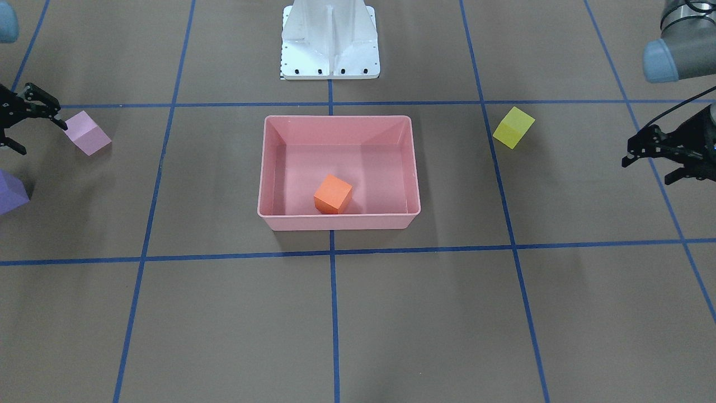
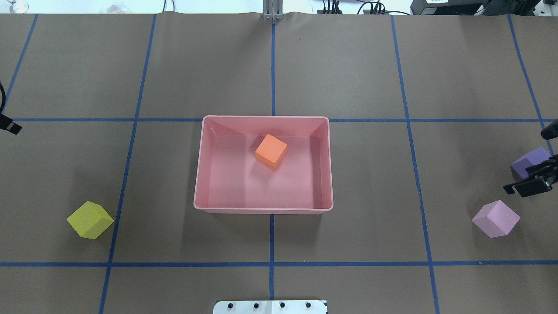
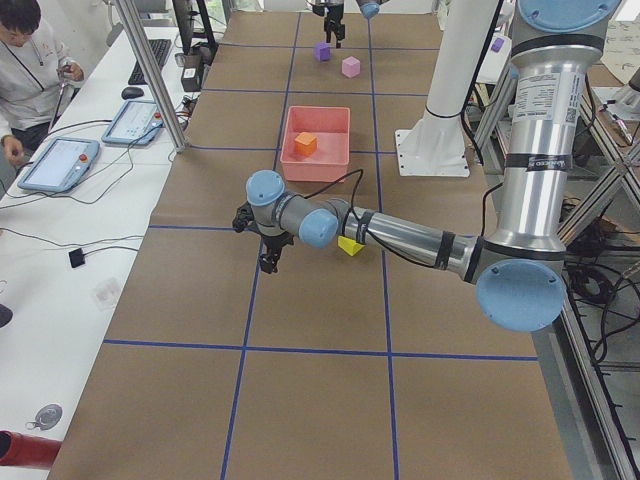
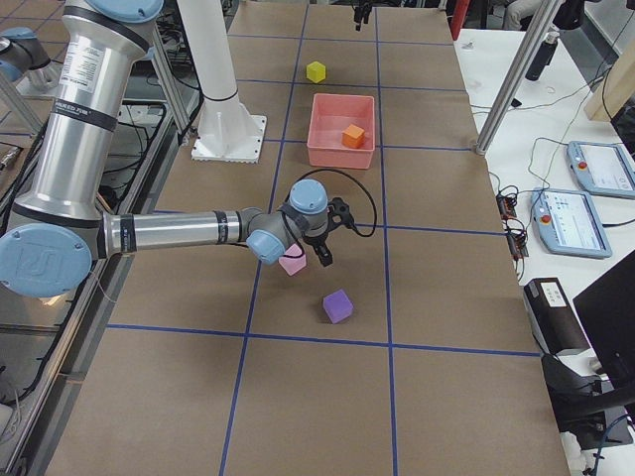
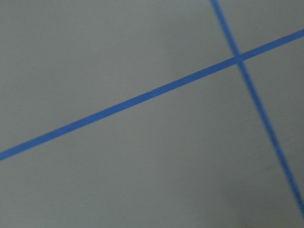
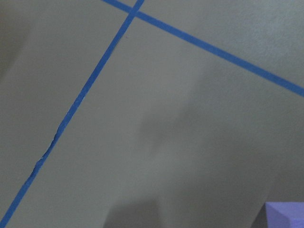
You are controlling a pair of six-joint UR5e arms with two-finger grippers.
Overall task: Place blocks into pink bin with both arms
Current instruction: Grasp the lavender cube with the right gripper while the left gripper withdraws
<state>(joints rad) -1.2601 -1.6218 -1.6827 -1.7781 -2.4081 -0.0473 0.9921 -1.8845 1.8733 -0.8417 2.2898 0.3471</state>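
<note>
The pink bin [image 1: 338,223] stands at the table's middle with the orange block [image 1: 333,193] inside it. The yellow block [image 1: 513,127] lies on the table beside the bin on my left arm's side. My left gripper [image 1: 646,171] hovers open and empty, well outside the yellow block. The light pink block [image 1: 86,133] and the purple block [image 1: 10,192] lie on my right arm's side. My right gripper [image 1: 40,137] is open and empty, raised beside the pink block. The purple block's corner shows in the right wrist view [image 6: 285,216].
The white bolted pedestal [image 1: 330,39] stands behind the bin. Blue tape lines [image 2: 272,65] cross the brown table. An operator [image 3: 30,60] sits at a side bench with tablets [image 3: 60,165]. The left wrist view shows only table and tape.
</note>
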